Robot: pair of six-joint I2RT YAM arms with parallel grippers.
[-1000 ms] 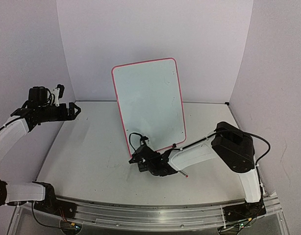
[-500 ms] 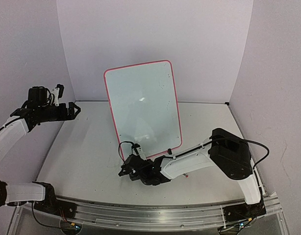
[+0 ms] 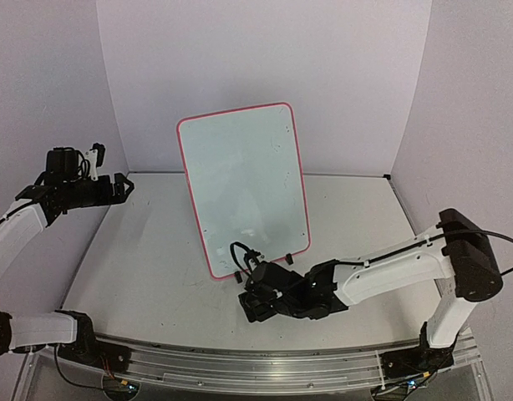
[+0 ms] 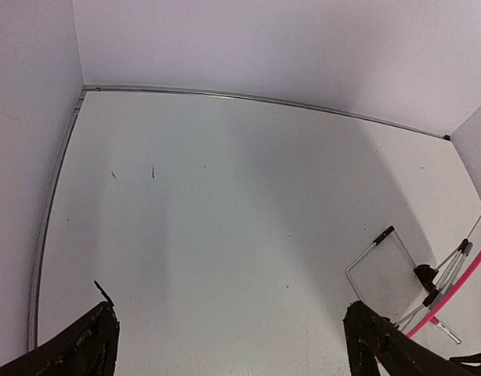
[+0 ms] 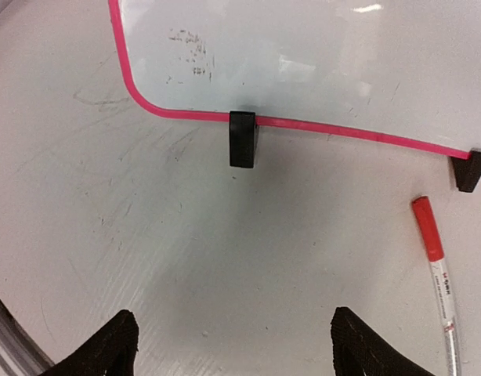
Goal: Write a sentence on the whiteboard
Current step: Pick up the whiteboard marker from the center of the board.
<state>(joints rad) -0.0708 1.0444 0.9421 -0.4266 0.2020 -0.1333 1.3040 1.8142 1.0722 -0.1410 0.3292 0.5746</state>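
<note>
The whiteboard [image 3: 244, 188], glossy white with a pink rim, stands upright at mid-table on black clips [image 5: 242, 139]. The sentence is out of view; the board face shows only faint dark specks [image 5: 190, 56] near its lower left corner. My right gripper [image 3: 255, 299] hovers low over the table just in front of the board's bottom edge [image 5: 342, 131], open, with nothing between its fingers. My left gripper [image 3: 123, 184] hangs at the far left, away from the board, wide open and empty. In the left wrist view the board's rim [image 4: 462, 280] shows at the right edge.
A red-capped marker pen [image 5: 440, 278] lies on the table right of my right gripper [image 5: 233, 345], below the board's right clip [image 5: 468, 171]. The wire stand [image 4: 372, 256] juts out behind the board. My left gripper [image 4: 233, 337] looks down on bare table. White walls close in the back and sides.
The board slid and turned leftward with my right gripper at its lower corner. That gripper then opened, let go and drew back toward the near edge. The left arm stayed put.
</note>
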